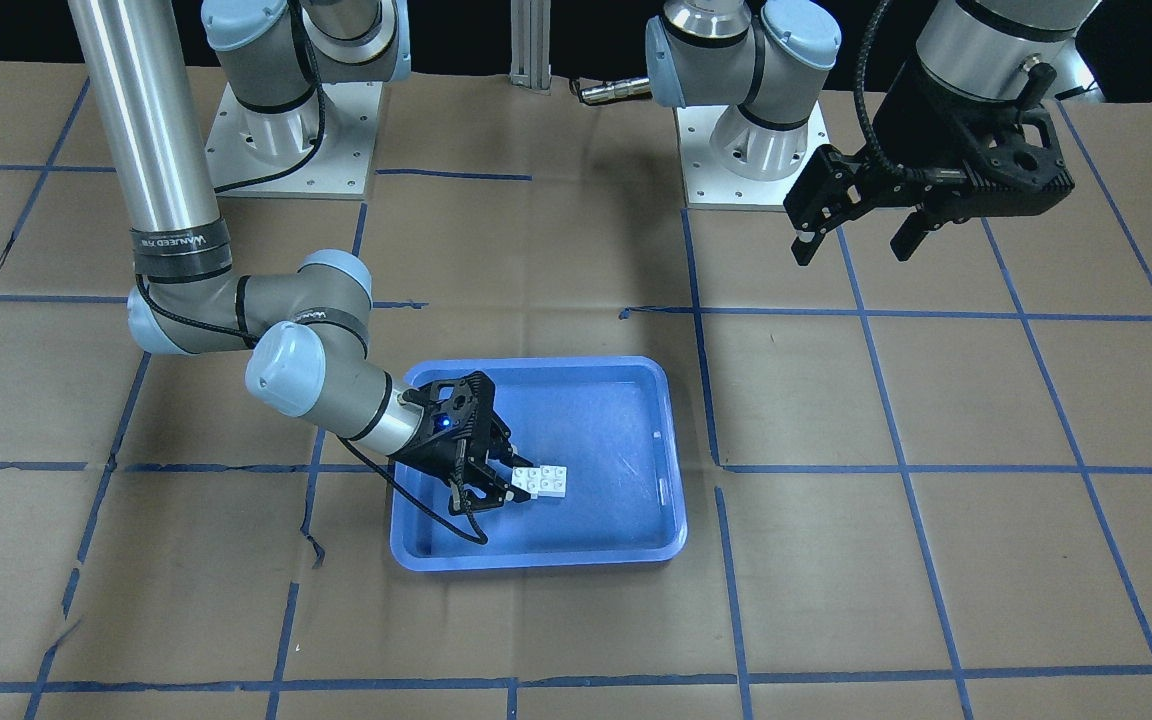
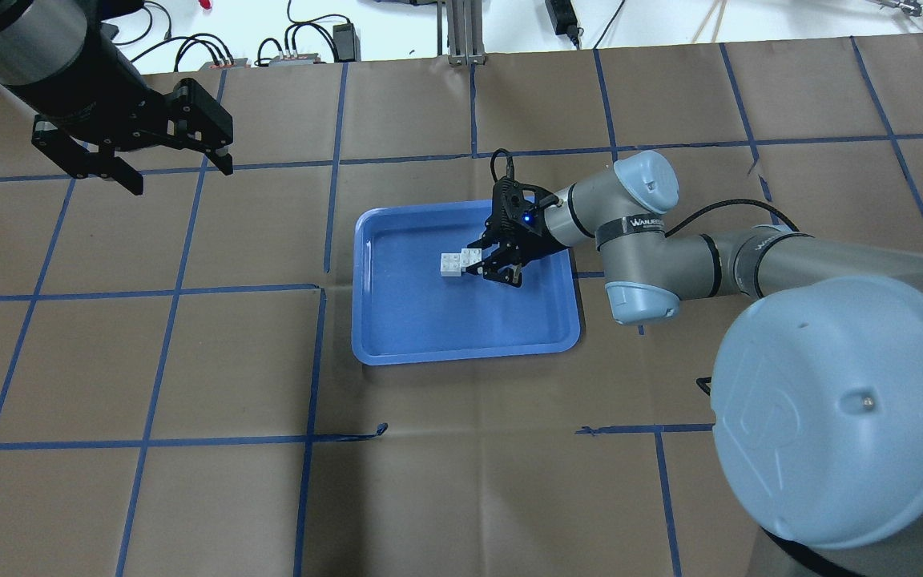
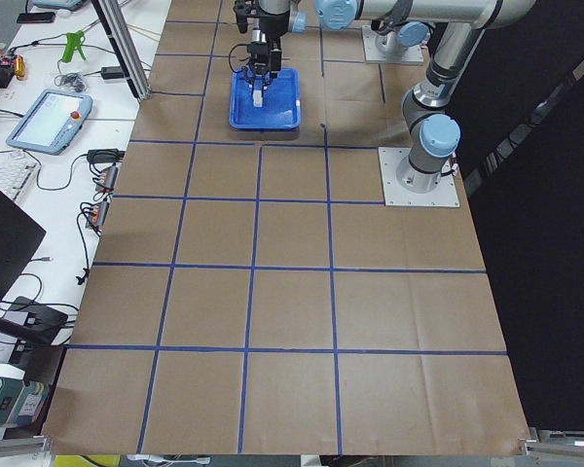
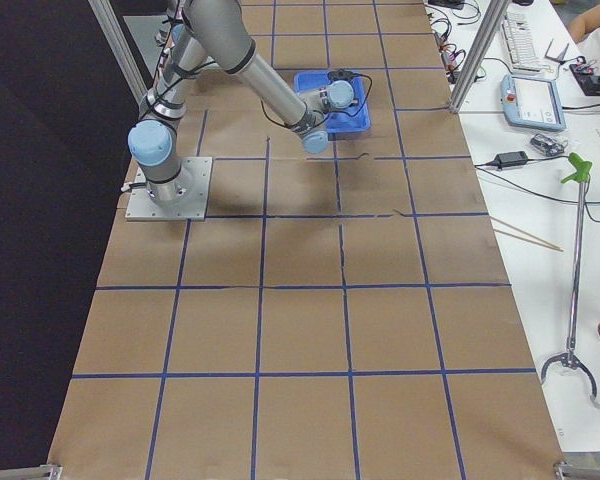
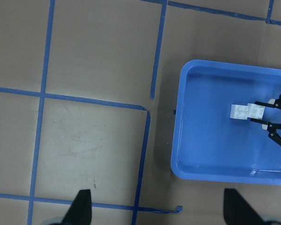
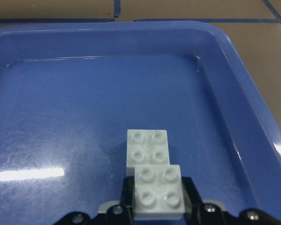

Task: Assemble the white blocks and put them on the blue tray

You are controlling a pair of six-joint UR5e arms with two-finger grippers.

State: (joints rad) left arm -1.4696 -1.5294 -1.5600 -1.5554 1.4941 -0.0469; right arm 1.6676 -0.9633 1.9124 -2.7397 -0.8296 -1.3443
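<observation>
The two white blocks (image 6: 150, 164) are side by side, low inside the blue tray (image 6: 234, 70). They also show in the overhead view (image 2: 457, 262) and the front view (image 1: 541, 482). My right gripper (image 6: 158, 206) reaches into the tray (image 2: 397, 320) and is shut on the nearer block, with a finger on each side of it. My left gripper (image 2: 179, 178) is open and empty, held high above the table far from the tray; it also shows in the front view (image 1: 852, 252).
The tray (image 1: 636, 520) sits mid-table on brown paper marked with blue tape lines. The arm bases (image 1: 751, 150) stand at the robot's edge of the table. Cables and devices lie on the side bench (image 3: 49, 112).
</observation>
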